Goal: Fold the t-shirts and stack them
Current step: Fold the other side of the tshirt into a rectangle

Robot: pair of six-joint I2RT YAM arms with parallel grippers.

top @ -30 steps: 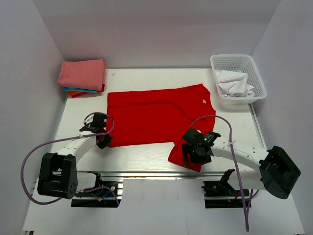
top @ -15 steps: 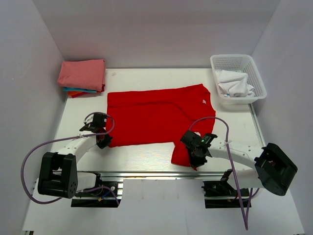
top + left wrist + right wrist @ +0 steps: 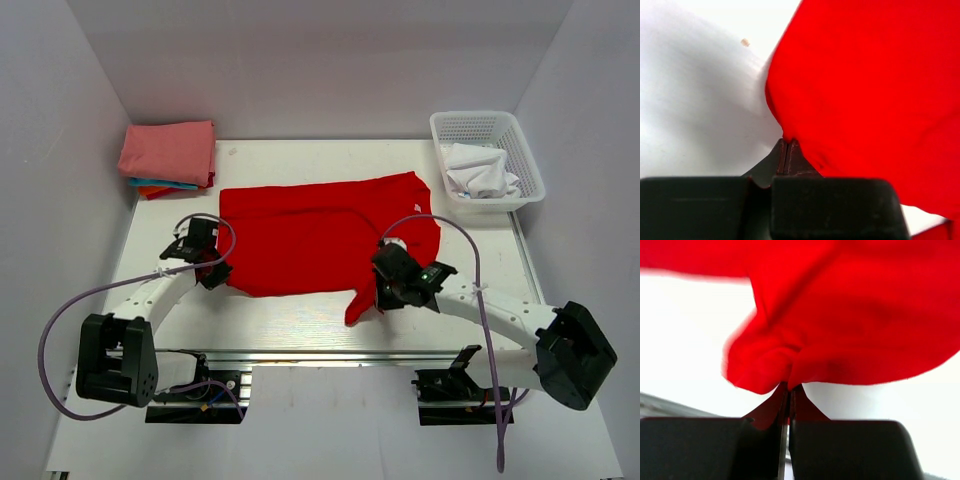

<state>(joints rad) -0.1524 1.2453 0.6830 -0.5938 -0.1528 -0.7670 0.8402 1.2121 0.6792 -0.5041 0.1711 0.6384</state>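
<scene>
1. The bright red cloth t-shirt [image 3: 320, 235] lay spread out in the middle of the white table [image 3: 300, 318]. Its far side was already folded in, so I think the fold of the near side was just starting.
2. The left pincer [image 3: 786, 149] was clenched on the shirt's corner at 8 o'clock. The right pincer [image 3: 789, 390] was clenched on a bunched bit of red cloth at 4 o'clock, and that bit looked lifted a little.
3. Next, I think both pincers needed to rise together, carry the near edge toward 12 o'clock, and lay it down flat.
4. The pile of folded t-shirts [image 3: 168, 158], pink on top, sat at 10 o'clock. The white plastic basket [image 3: 487, 120] holding crumpled white cloth [image 3: 478, 170] sat at 2 o'clock. Neither touched the red shirt.
5. Bare table showed at 6 o'clock. Walls stood close at 9 and 3 o'clock.
</scene>
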